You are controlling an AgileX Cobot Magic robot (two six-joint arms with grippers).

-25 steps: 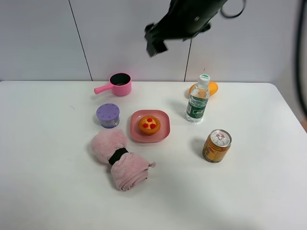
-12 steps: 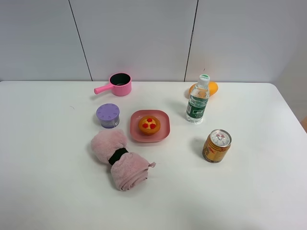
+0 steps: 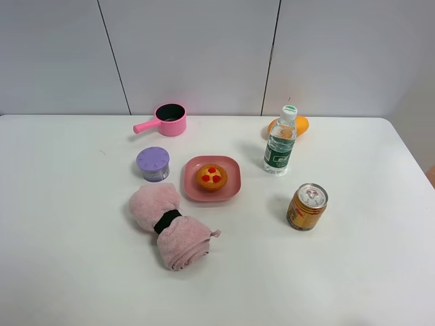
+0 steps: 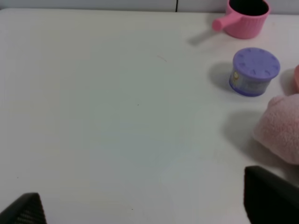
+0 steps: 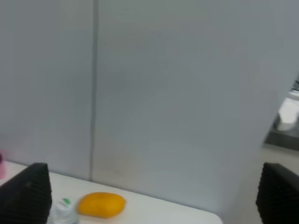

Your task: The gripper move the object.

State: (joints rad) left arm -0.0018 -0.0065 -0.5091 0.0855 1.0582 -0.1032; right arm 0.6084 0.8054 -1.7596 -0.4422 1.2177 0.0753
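Now — tart on its plate, pincers agape.
Over to the tart [image 3: 211, 177], sitting centred on the pink plate [image 3: 233, 178] mid-worktop [image 3: 353, 272] — left pincer [image 4: 145, 200] and right pincer [image 5: 154, 191] both spread wide, holding nothing.

— What do we see of our left tool [image 4: 145, 207]?
— Just two black fingers [image 4: 271, 198]. They are blocky and matte, with flat faces and sharp edges. The smaller tip shows a fine ribbed grain.
— And our right tool [image 5: 152, 196]?
— Much the same. We see a pair of black slabs with slightly rounded upper corners. Their surface is dull and faintly speckled, though both are blurred.
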